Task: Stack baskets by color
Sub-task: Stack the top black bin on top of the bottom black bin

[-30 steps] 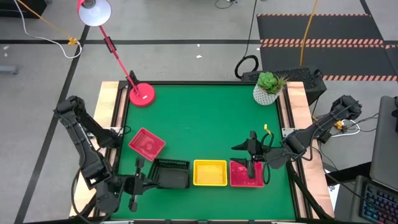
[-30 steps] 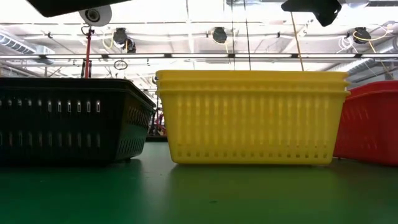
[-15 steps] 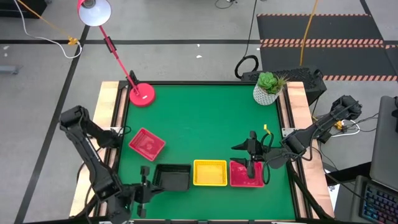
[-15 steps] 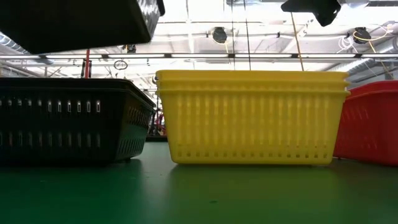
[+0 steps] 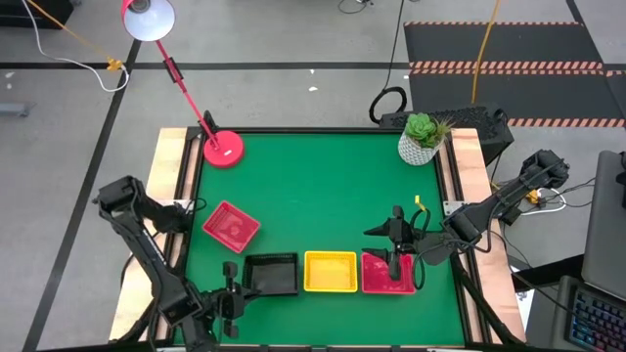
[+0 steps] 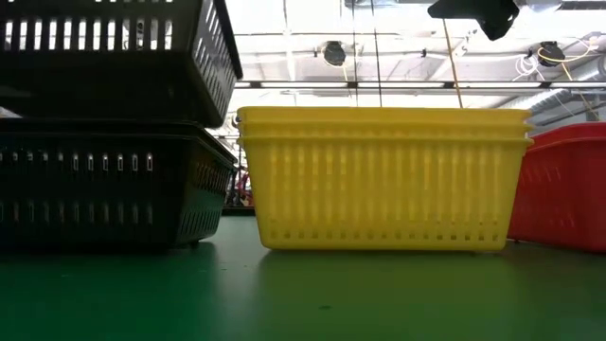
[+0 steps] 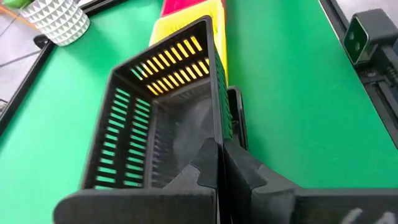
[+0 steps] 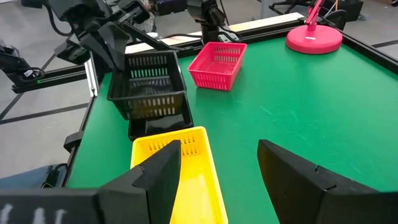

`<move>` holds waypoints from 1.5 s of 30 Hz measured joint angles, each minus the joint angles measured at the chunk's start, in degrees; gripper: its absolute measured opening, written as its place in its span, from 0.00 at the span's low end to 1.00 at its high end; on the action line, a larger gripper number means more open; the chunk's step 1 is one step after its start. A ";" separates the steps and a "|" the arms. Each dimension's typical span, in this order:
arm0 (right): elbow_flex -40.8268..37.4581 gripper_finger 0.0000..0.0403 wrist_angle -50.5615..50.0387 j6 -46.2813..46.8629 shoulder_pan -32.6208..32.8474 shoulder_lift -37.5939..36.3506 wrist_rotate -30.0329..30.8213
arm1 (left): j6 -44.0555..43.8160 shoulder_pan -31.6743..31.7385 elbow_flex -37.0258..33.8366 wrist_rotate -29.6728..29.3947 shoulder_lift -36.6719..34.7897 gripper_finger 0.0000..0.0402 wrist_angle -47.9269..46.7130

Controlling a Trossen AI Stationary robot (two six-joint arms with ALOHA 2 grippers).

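Left gripper clenched on rim of black basket, held just above black stack for nesting by color. Right gripper spread wide, empty, above red stack.

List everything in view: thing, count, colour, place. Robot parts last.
Held black basket: one, black, lifted just above the black stack, in the left pincer.
Black stack: black, near edge of the table, left of the yellow; count unclear.
Yellow stack: yellow, near edge, middle; count unclear.
Red stack: red-pink, near edge, right of the yellow; count unclear.
Loose red basket: one, red-pink, left side, turned askew.
Lamp: one, pink, far left corner.
Plant pot: one, white, far right corner.
Table: one, green.
Left pincer: shut on the held black basket's rim.
Right pincer: open, over the red stack.
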 joint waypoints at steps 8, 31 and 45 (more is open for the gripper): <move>0.00 0.51 -0.02 0.00 0.00 0.00 -0.02 | -1.42 0.37 0.00 -0.29 1.66 0.02 0.52; 0.00 0.51 -0.04 -0.15 0.00 0.00 -0.02 | -2.72 0.72 -1.45 0.54 3.13 0.03 0.52; 0.02 0.51 -0.04 -0.17 0.00 0.00 -0.04 | -3.06 0.72 -2.97 1.79 3.13 0.04 2.04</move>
